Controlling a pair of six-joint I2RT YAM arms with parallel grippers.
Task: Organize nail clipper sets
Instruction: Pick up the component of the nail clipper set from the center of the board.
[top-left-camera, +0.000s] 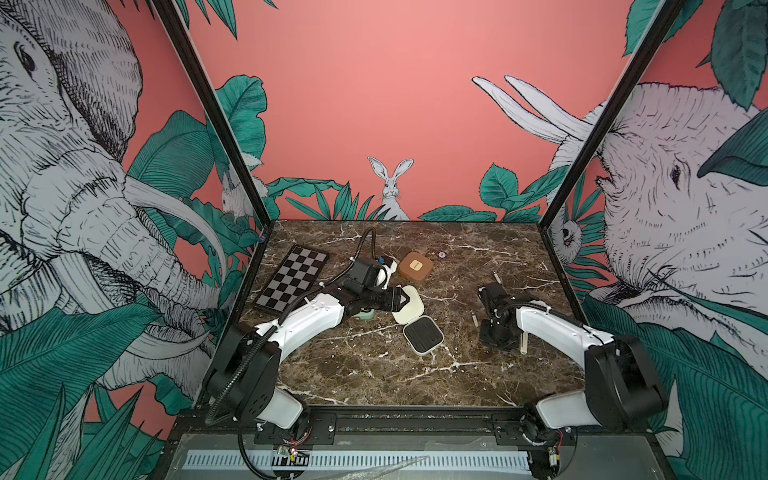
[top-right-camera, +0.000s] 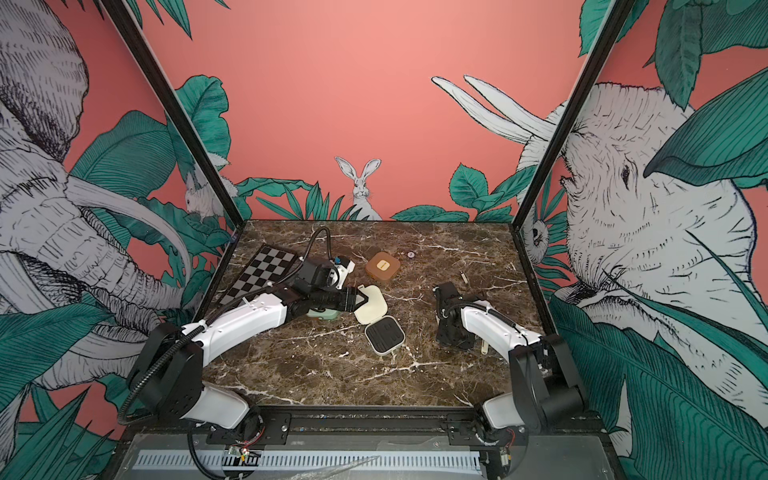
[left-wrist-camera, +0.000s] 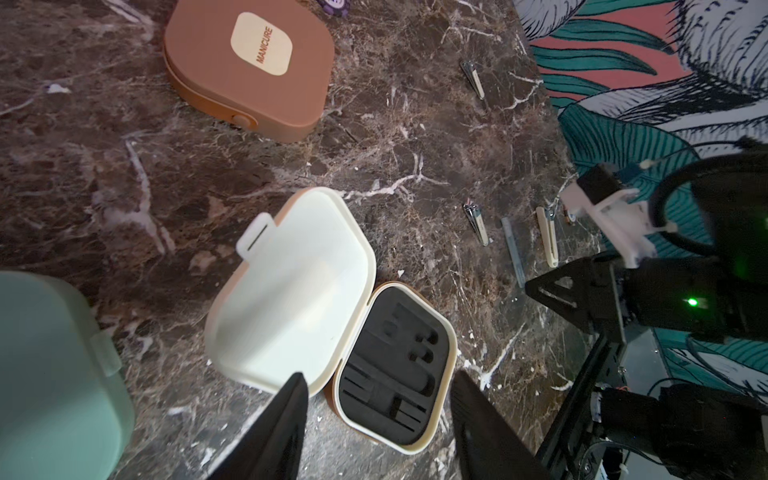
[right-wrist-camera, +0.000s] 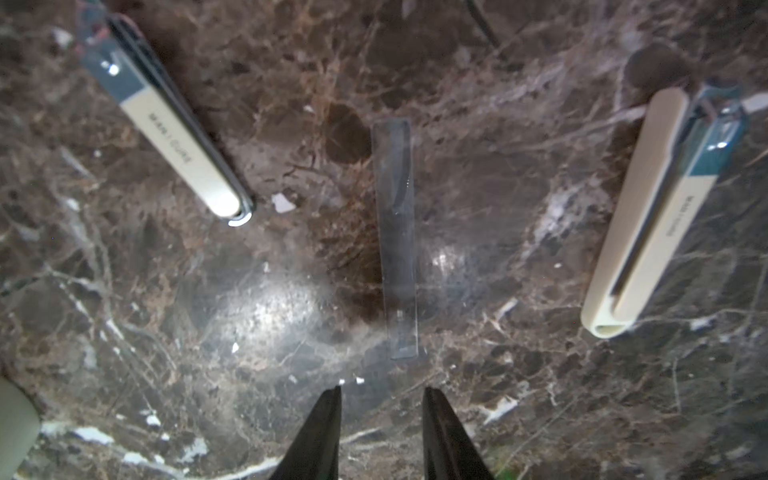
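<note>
The worktop (top-left-camera: 374, 374) is dark brown marble with white veins and a few pale flecks. It forms the floor of a booth whose walls (top-left-camera: 374, 104) are salmon pink, printed with grey elephants, a rabbit and green leaves. Black frame posts (top-left-camera: 248, 195) rise at the back corners.

The left gripper (left-wrist-camera: 376, 374) hangs with its jaws spread and nothing between them. Right below it lies the cream case (left-wrist-camera: 291, 291), opened flat, with its black insert facing up and its slots unfilled. One finger crosses the lid's rim in the wrist view, but I cannot tell whether it touches. The mint green case (left-wrist-camera: 50, 374) lies close beside this gripper, partly under its arm. The closed brown case (left-wrist-camera: 249, 62), labelled MANICURE, lies farther ahead of it. A checkerboard (top-left-camera: 291, 282) lies behind the arm, towards the wall.

The right gripper (right-wrist-camera: 382, 390) is well apart from the cases. Its jaws stand apart, holding nothing, low over bare marble. Just ahead of it lies a clear flat strip (right-wrist-camera: 395, 237). A cream-handled clipper (right-wrist-camera: 178, 137) lies to one side of the strip and a sleeved clipper (right-wrist-camera: 648, 208) to the other.
</note>
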